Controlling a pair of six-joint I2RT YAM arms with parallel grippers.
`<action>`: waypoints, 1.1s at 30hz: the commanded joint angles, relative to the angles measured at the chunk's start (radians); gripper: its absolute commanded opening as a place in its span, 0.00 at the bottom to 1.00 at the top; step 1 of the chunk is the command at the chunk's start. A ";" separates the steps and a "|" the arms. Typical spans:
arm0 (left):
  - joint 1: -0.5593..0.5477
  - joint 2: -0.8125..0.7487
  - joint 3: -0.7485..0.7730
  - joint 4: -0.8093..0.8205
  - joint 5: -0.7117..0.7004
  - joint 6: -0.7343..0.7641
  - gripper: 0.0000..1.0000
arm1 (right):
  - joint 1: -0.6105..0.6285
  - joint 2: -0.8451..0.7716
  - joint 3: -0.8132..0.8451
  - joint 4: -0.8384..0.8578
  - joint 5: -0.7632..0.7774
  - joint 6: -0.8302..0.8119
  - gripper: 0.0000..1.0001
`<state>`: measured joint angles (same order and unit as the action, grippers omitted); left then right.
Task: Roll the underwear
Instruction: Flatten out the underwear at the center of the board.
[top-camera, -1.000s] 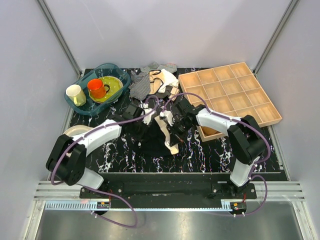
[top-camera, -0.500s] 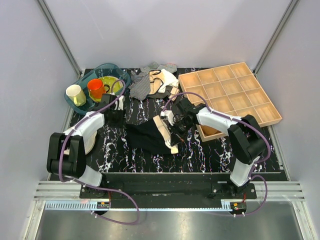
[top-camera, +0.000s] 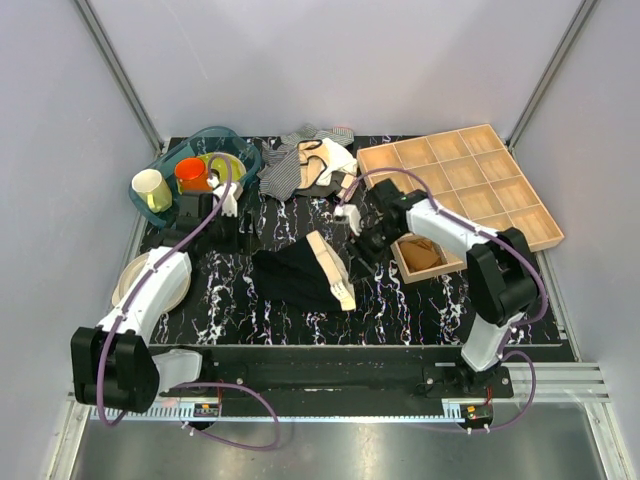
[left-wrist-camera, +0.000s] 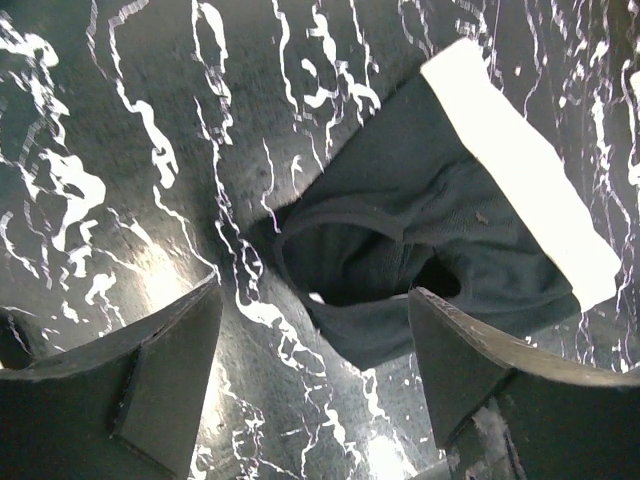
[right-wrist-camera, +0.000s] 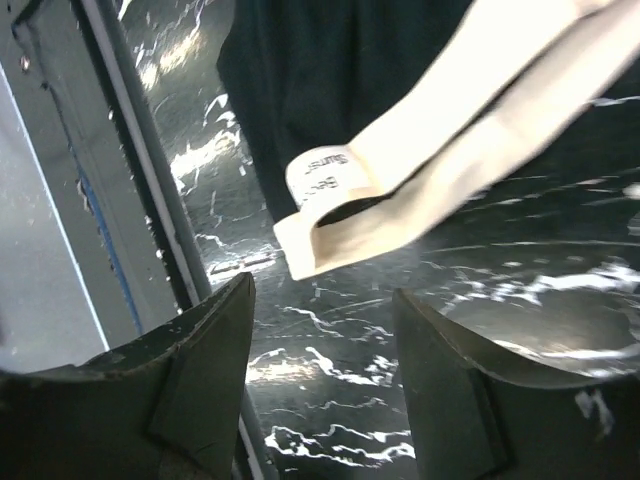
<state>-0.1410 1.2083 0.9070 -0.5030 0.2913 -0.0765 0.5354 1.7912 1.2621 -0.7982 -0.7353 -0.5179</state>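
Spread and empty: left fingers (left-wrist-camera: 160, 380), right fingers (right-wrist-camera: 200, 350). The underwear (top-camera: 295, 278) lies unrolled on the table (top-camera: 420, 300). Best you pinch the cream waistband (right-wrist-camera: 450, 160) squarely, then roll tight and even.

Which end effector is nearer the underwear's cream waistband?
Right. The right end effector sits just right of the waistband; the left end effector is off past the underwear's opposite edge.

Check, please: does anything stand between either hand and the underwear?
Nothing visible does. Each wrist view shows only bare table between the open fingers of the left hand or the right hand and the underwear. The cloth pile, basin and tray are clear of both paths.
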 joint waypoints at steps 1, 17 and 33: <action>0.003 0.002 -0.066 0.027 0.052 0.007 0.78 | -0.051 -0.024 0.143 -0.029 -0.016 -0.071 0.66; 0.003 0.050 -0.051 -0.005 0.055 0.021 0.79 | -0.043 0.516 0.668 0.011 -0.047 0.265 0.44; 0.003 0.057 -0.049 -0.012 0.051 0.024 0.79 | -0.011 0.620 0.747 0.031 -0.039 0.314 0.40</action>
<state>-0.1410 1.2728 0.8555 -0.5297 0.3267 -0.0673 0.5179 2.3947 1.9671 -0.7788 -0.7788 -0.2218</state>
